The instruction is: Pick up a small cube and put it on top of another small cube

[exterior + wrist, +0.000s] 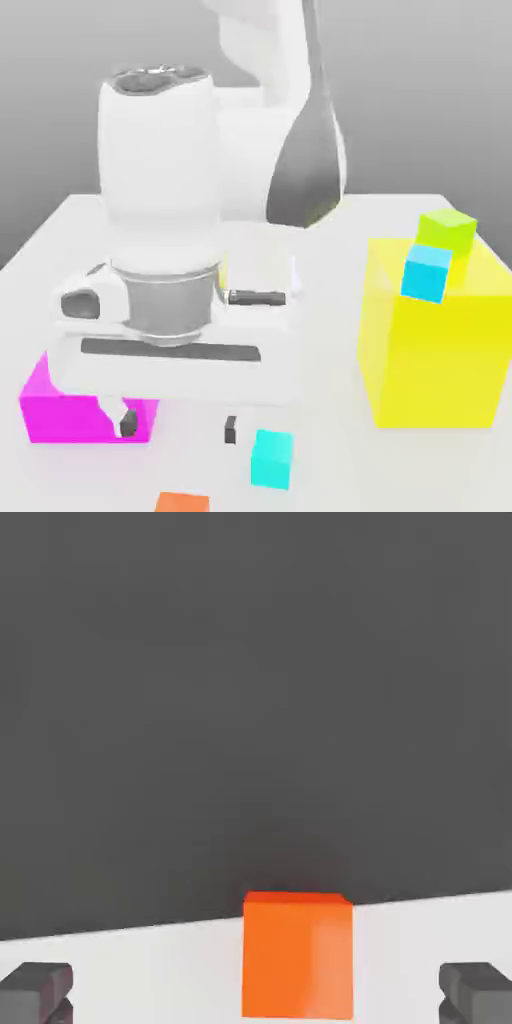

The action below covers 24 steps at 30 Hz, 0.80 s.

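The small cube (182, 502), orange-red and matte, lies on the white table at the front edge of the exterior view. In the hand view the same small cube (297, 957) sits at the table's edge, centred between my two dark fingertips (36, 992). My gripper (180, 425) hangs just above the table, behind the cube, and stands open with its fingers wide apart. My gripper (256, 994) touches nothing. A small teal cube (272, 458) rests on the table, close by on the exterior view's right of the orange one.
A magenta block (55, 410) stands at the exterior view's left, partly behind my hand. A large yellow block (440, 345) stands at the right, with a cyan cube (428, 272) and a green cube (448, 230) by its top. The arm's white body rises behind.
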Each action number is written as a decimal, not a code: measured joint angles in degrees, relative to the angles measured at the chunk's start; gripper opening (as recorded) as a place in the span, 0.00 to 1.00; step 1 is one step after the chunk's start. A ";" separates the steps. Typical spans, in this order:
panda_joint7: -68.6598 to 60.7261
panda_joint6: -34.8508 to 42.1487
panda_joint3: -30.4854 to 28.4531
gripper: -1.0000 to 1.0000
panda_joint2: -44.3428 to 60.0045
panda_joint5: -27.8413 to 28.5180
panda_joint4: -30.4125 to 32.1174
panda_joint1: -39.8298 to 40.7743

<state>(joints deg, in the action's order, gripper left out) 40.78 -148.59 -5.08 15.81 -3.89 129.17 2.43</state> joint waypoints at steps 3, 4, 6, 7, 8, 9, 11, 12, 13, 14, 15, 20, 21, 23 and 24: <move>-0.36 -2.53 -0.02 0.50 6.21 -0.25 -0.51 0.52; -0.56 -3.96 0.20 0.50 8.29 -0.50 -0.87 0.74; -0.95 -7.10 0.80 0.50 12.45 -1.01 -1.66 1.26; -1.10 -8.24 1.01 0.00 13.90 -1.23 -1.95 1.43; -1.10 -8.24 1.01 0.00 13.90 -1.23 -1.95 1.43; -1.10 -8.23 1.01 0.00 13.90 -1.23 -1.95 1.44; -1.11 -8.22 1.02 0.00 13.90 -1.23 -1.95 1.44; -1.11 -8.22 1.03 0.00 13.90 -1.24 -1.96 1.44; -1.18 -8.79 1.13 0.00 14.62 -1.33 -2.11 1.54; -1.10 -8.25 1.03 0.00 13.95 -1.23 -1.96 1.45; -0.96 -7.15 0.82 0.00 12.58 -1.03 -1.68 1.29; 1.99 -1.76 0.38 0.00 3.95 -1.18 1.67 -0.09; 3.51 -1.60 0.59 0.00 2.54 -1.76 2.96 -0.62; 6.98 -1.49 0.94 0.00 -0.27 -2.65 5.66 -1.84; 8.92 -1.48 1.08 0.00 -1.69 -2.88 7.04 -2.49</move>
<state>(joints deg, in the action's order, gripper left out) 49.70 -150.07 -3.99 14.12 -6.77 136.21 -0.05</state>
